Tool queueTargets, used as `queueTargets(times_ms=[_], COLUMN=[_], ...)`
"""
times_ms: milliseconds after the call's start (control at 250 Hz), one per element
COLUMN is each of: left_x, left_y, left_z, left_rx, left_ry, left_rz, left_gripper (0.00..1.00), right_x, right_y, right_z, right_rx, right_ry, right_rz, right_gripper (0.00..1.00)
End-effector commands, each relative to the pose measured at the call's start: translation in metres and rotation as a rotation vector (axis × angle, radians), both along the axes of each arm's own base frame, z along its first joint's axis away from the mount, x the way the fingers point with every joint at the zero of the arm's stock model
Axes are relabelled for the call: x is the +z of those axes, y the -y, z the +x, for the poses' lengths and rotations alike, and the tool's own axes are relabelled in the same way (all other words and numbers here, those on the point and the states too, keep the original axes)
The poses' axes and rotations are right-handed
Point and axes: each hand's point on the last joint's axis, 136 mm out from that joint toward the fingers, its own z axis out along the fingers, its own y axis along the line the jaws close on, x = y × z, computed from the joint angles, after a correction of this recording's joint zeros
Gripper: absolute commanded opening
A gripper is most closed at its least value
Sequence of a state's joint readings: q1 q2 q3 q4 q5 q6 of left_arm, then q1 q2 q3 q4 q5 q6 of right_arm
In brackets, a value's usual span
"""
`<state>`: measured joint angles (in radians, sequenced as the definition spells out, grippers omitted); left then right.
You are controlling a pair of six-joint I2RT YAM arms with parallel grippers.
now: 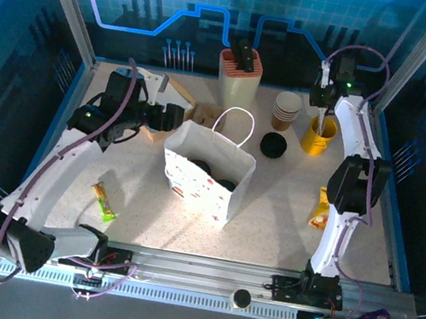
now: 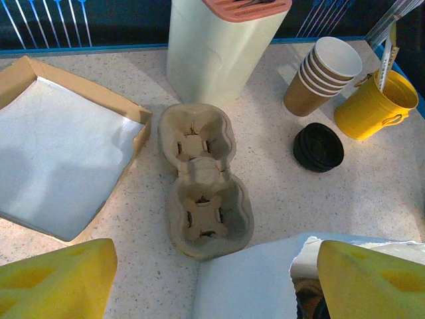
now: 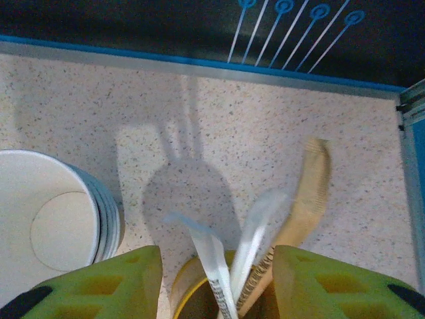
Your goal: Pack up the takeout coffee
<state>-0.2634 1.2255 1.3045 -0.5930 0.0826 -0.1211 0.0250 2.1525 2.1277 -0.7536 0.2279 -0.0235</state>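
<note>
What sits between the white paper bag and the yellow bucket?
A low stack of black lids lies there, between the white paper bag and the yellow bucket. The top external view shows it.

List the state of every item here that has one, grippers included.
paper bag, upright, mouth open.
lidded cups, inside the bag, lids on.
cup carrier, empty, flat on the table.
cup stack, nested, lidless, upright.
loose lids, piled on the table.
yellow bucket, upright, holding stirrers.
left gripper, open, at the bag's edge.
right gripper, half open and closing over the bucket.
</note>
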Motion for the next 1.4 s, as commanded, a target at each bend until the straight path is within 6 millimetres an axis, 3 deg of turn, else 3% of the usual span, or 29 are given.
queueTargets(times_ms=[0, 216, 308, 448, 663, 967, 1063, 1171, 1271, 1395], left_x=[-0.007, -0.008, -0.008, -0.009, -0.007, 0.003, 0.007, 0.013, 0.015, 0.014], left_y=[0.0, 0.0, 0.0, 0.0, 0.0, 0.002, 0.001, 0.002, 0.003, 0.002], left_z=[0.002, 0.002, 0.002, 0.002, 0.001, -0.003, -0.005, -0.007, -0.008, -0.007], left_rx=[-0.025, -0.026, -0.025, -0.028, -0.032, -0.039, -0.035, -0.036, -0.038, -0.031], left_ry=[-0.005, -0.008, -0.01, -0.01, -0.005, 0.02, 0.032, 0.043, 0.047, 0.042], left_rz=[0.012, 0.015, 0.013, 0.014, 0.01, -0.011, -0.022, -0.039, -0.05, -0.049], left_gripper=[0.79, 0.79, 0.79, 0.79, 0.79, 0.79, 0.79, 0.79, 0.8, 0.8], right_x=[-0.007, -0.018, -0.012, 0.005, 0.052, 0.137, 0.177, 0.226, 0.272, 0.304], right_y=[-0.007, -0.008, -0.008, -0.007, -0.01, -0.028, -0.04, -0.063, -0.094, -0.137], right_z=[0.005, 0.012, 0.011, 0.007, -0.011, -0.051, -0.073, -0.11, -0.157, -0.218], right_rx=[0.008, 0.008, 0.01, 0.017, 0.037, 0.074, 0.097, 0.153, 0.243, 0.391], right_ry=[-0.025, -0.042, -0.035, -0.016, 0.036, 0.166, 0.245, 0.344, 0.451, 0.518], right_rz=[0.022, 0.021, 0.022, 0.009, -0.006, 0.023, 0.035, 0.053, 0.088, 0.11], right_gripper=[0.45, 0.28, 0.19, 0.13, 0.11, 0.11, 0.11, 0.11, 0.11, 0.11])
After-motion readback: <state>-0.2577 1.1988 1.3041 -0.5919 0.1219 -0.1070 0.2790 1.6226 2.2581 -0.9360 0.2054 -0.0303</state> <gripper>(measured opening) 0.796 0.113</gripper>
